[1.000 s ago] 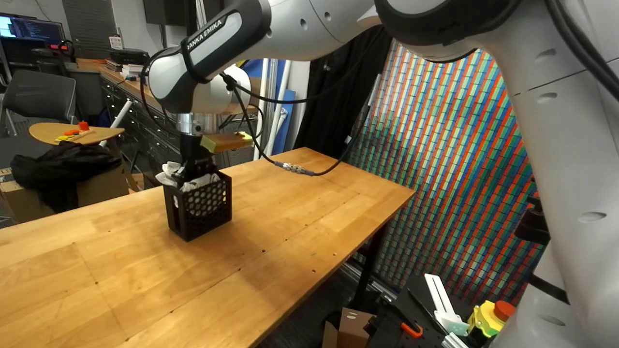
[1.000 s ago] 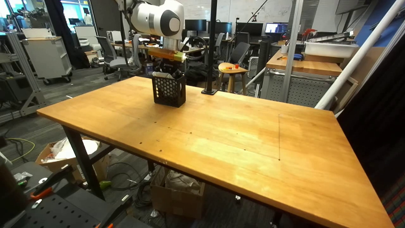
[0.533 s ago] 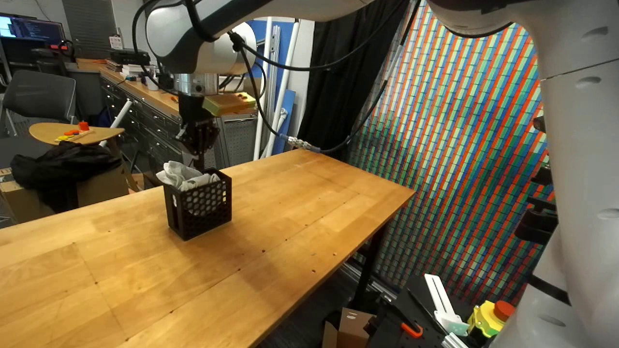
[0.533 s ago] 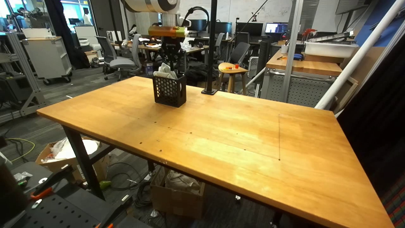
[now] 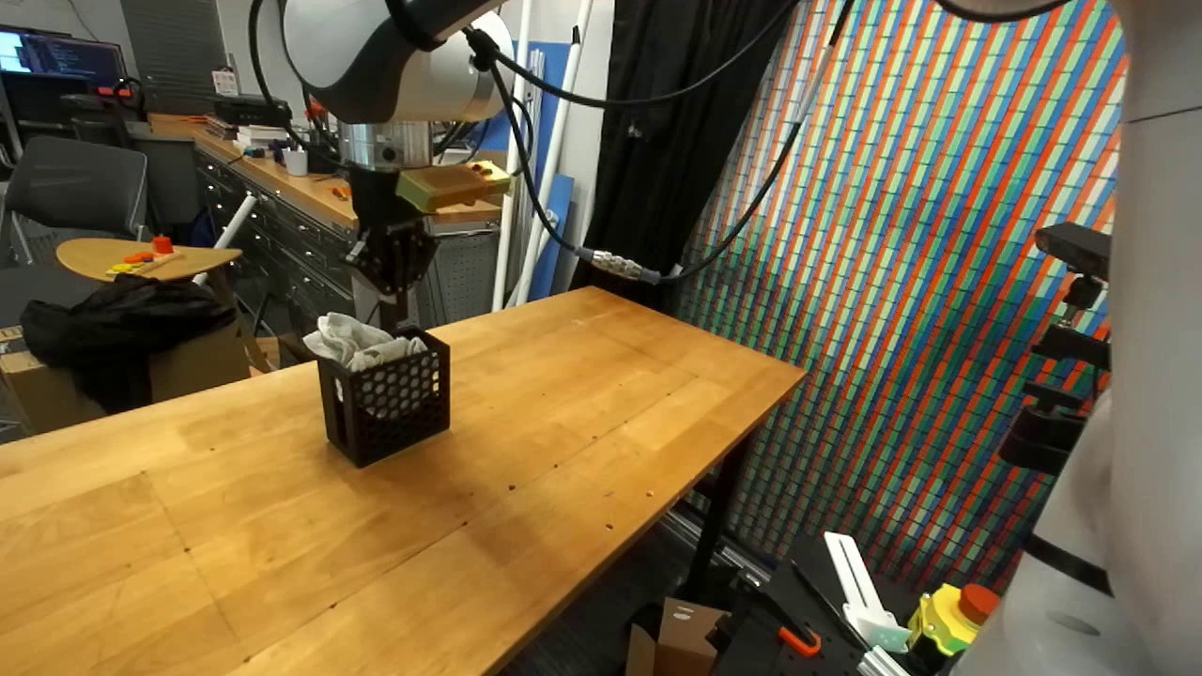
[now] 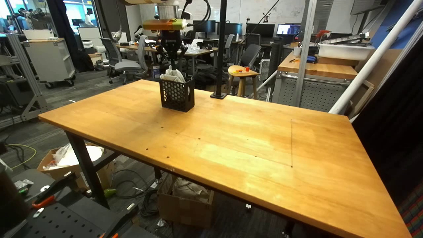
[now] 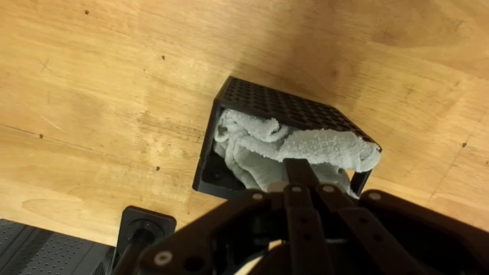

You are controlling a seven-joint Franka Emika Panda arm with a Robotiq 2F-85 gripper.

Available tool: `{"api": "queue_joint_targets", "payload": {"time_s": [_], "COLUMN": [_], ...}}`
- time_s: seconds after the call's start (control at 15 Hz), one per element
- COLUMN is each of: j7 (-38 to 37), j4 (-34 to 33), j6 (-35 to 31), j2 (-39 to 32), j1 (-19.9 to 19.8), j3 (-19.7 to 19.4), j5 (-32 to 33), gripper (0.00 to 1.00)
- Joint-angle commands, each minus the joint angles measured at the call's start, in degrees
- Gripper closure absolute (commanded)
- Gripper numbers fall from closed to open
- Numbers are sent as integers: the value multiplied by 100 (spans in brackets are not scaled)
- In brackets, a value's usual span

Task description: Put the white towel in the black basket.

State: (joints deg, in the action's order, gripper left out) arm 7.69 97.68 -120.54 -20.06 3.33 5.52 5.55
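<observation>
The black basket [image 5: 402,413] stands upright on the wooden table, and it also shows in an exterior view [image 6: 178,96] and in the wrist view [image 7: 282,103]. The white towel [image 5: 349,340] lies bunched inside it, with folds standing above the rim; it shows too in an exterior view [image 6: 173,76] and in the wrist view [image 7: 328,147]. One fold rests over the rim at a corner in the wrist view. My gripper [image 7: 300,164] is shut, fingers together and holding nothing, above the basket. It also shows in both exterior views [image 5: 395,312] [image 6: 173,65].
The wooden table [image 5: 563,451] carries the basket near its far edge. A black post [image 6: 218,95] with a square base rises beside the basket and shows in the wrist view [image 7: 147,225]. A stool [image 6: 243,73] and chairs stand beyond the table.
My gripper has risen out of the basket's opening to above it, then shifted slightly left in an exterior view. The towel stays in the basket, its folds now uncovered. The basket has hardly moved.
</observation>
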Motion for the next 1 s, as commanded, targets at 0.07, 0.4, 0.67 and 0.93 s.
{"api": "queue_joint_targets", "payload": {"time_s": [0.07, 0.4, 0.67, 0.93], "j7": [-543, -587, -459, -323], "j4": [673, 805, 783, 642], "j6": [-67, -66, -88, -21], "j2": [680, 715, 589, 407], "j1": [291, 393, 379, 352], "j3": [-65, -8, 0, 1], "j5": [441, 481, 406, 371], "gripper": [100, 100, 100, 100]}}
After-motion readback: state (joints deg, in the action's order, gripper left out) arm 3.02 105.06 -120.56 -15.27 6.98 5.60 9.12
